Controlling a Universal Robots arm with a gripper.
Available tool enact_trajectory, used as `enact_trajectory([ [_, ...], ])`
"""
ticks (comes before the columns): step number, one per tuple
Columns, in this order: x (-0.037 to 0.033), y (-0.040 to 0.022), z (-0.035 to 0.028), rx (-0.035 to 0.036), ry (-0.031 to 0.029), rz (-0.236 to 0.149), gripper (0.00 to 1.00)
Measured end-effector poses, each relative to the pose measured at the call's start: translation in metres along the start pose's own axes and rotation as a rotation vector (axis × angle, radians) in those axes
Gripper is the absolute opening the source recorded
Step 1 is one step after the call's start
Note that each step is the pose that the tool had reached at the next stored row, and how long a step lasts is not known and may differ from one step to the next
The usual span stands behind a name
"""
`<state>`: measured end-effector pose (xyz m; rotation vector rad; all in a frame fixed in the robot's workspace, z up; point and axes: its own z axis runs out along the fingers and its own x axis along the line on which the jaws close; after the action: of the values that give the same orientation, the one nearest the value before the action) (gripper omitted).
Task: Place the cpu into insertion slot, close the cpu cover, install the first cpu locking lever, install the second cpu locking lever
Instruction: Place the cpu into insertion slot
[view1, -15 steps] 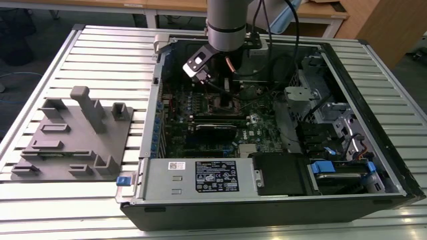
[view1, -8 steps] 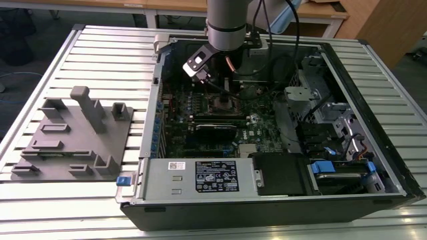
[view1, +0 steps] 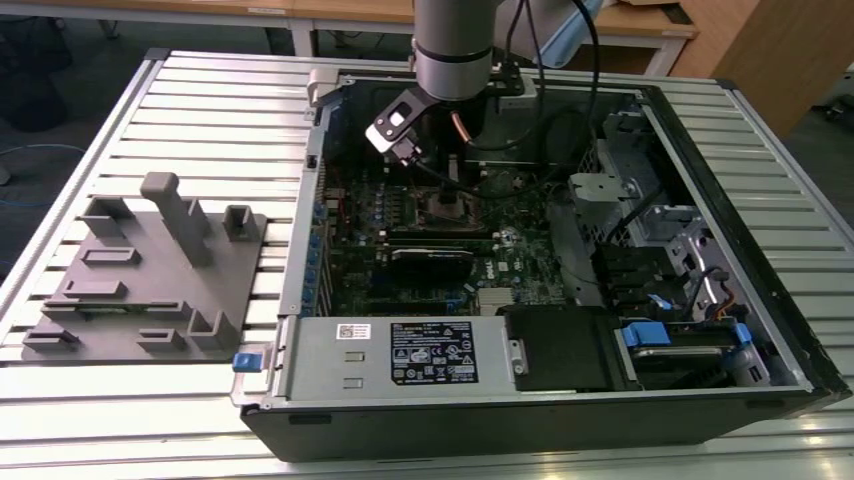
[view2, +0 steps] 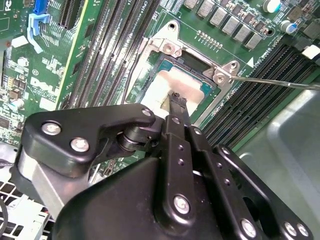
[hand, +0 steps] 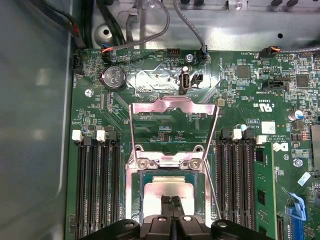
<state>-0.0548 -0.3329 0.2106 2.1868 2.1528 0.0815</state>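
"First wrist view: where's the cpu?"
"Flat in the slot, metal top up."
"The hand?"
"Closed, fingers together, holding nothing, right over the slot. In the second wrist view the fingertips sit at the cpu's top; contact I cannot tell."
"The cover?"
"Raised off the slot, hinged at the slot's edge away from the hand, board showing through its window."
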Motion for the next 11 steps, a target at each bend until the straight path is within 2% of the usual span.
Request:
enact_trajectory([
  [2,0.0,0.0001,0.0001,0.0076,-0.0002,0.0,0.1],
  [11,0.0001,0.0,0.0015,0.0079,0.0001,0.0,0.1],
])
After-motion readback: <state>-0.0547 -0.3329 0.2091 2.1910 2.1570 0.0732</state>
